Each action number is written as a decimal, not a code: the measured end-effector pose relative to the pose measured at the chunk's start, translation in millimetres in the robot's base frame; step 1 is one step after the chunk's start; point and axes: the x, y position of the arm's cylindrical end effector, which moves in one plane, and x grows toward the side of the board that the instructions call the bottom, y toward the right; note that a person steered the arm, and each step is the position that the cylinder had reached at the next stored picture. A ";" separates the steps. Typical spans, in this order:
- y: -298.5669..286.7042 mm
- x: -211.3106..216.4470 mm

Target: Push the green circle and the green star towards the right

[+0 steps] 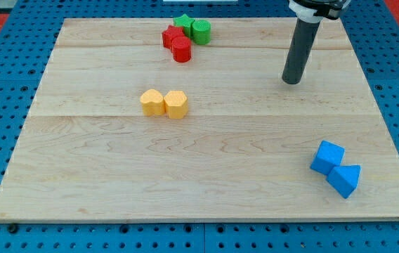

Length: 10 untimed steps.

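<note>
The green circle (pixel 201 31) and the green star (pixel 183 23) sit close together at the view's top, just left of centre, on the wooden board (pixel 206 176). The star lies behind and to the left of the circle. Two red blocks touch them: one red block (pixel 172 36) to the left and a red cylinder (pixel 181 50) below. My tip (pixel 293 81) rests on the board well to the right of this cluster and a little lower, apart from every block.
Two yellow blocks (pixel 152 102) (pixel 175 104) sit side by side left of centre. Two blue blocks (pixel 326 157) (pixel 344 180) touch near the bottom right corner. A blue pegboard (pixel 3 42) surrounds the board.
</note>
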 end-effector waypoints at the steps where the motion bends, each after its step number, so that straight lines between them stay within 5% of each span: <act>1: -64.1 -1.8; 3: -241.2 -18.0; 4: -284.2 -46.8; 6: -369.4 -149.8; 10: -180.0 -162.5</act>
